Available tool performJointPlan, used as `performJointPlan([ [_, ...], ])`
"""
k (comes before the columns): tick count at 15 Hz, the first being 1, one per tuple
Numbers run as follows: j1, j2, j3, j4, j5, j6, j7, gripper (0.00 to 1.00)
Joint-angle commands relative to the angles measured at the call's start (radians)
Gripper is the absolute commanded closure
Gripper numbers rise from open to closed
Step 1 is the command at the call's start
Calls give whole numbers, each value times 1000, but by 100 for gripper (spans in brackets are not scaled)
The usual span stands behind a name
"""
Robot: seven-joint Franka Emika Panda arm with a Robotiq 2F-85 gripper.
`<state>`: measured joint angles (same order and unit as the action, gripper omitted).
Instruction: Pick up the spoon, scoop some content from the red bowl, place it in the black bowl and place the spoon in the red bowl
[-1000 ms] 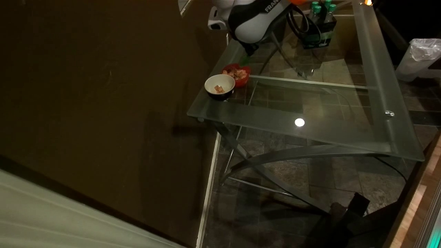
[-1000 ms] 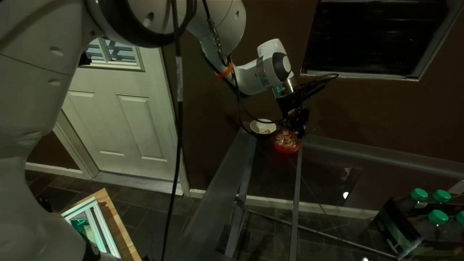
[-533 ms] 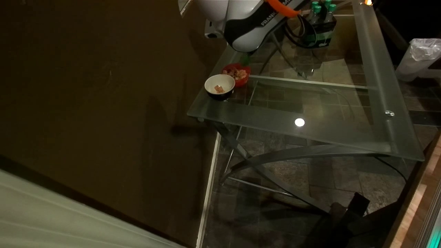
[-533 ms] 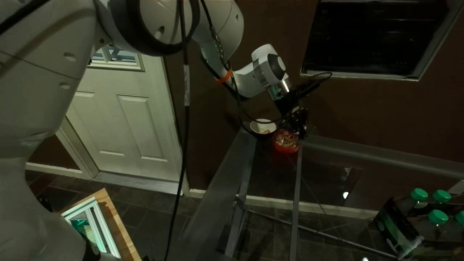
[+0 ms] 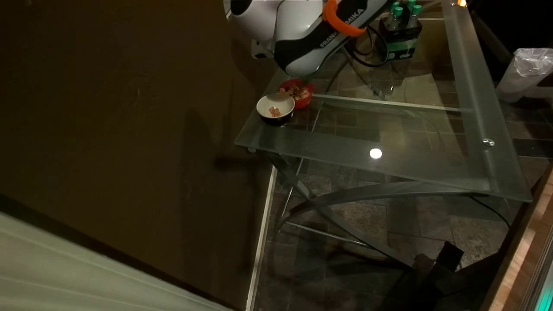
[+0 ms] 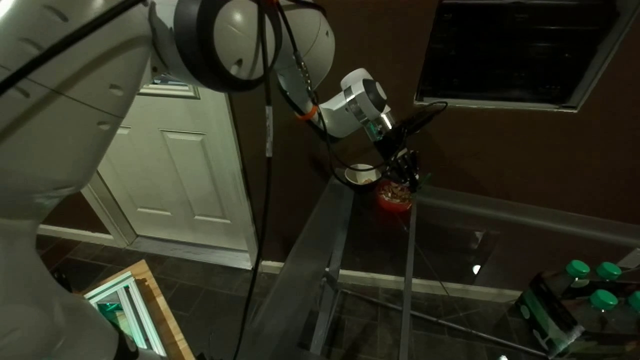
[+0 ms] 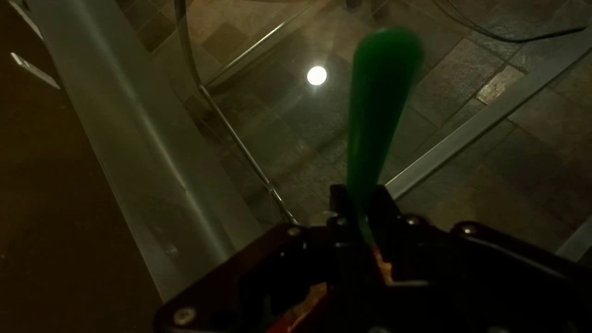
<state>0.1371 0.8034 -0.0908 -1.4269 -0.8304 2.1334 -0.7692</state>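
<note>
My gripper [image 7: 362,200] is shut on the spoon, whose green handle [image 7: 381,101] sticks up between the fingertips in the wrist view. In an exterior view the gripper [image 6: 413,186] hangs low at the far side of the red bowl [image 6: 395,205], the handle's end [image 6: 426,178] poking out past it. Brown pieces fill the red bowl [image 5: 305,102]. Beside it stands the black bowl [image 5: 264,106], cream-white inside, with a few brown pieces at its bottom. A brownish patch lies over its far rim; spoon head or shadow, I cannot tell. The arm hides my gripper there.
Both bowls stand near a corner of the glass table [image 5: 345,140], close to the brown wall [image 5: 173,108]. A carrier of green-capped bottles [image 5: 402,41] is farther along the table. A black cable [image 6: 345,162] loops from the arm near the black bowl.
The arm has shifted and the gripper has turned a little, carrying the spoon along. The brownish patch now shows at the black bowl's rim. Both bowls stay where they were.
</note>
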Motion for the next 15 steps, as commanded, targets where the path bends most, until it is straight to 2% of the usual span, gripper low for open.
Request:
performJointPlan([
  [1,2,45,23,67,-40,-53,9,96],
  [9,-1,80,52,95,-39,-67,-18,96],
  [15,-35,80,73,97,-12,-36,-62,96],
])
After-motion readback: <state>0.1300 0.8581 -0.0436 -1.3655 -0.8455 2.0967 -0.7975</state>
